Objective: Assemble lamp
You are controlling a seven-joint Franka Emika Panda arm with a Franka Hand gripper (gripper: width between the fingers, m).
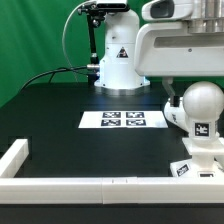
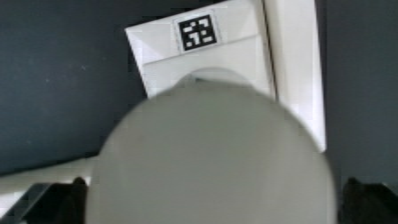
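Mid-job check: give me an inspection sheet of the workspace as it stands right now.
Surface: black table, white rail along its near edge, marker board flat mid-table.
Job's things: bulb appears seated on the base, at the exterior view's right; shade behind the bulb.
Clutter: nothing seen.
Grippers: pincer straddles the bulb; it is open, not gripping.
Cables: black cable runs to the arm's pedestal.
Surroundings: green backdrop.

The marker board (image 1: 122, 120) was laid flat on the black table (image 1: 50, 120). The base was stood at the exterior view's right. A white rail (image 1: 70, 186) was laid along the near edge.
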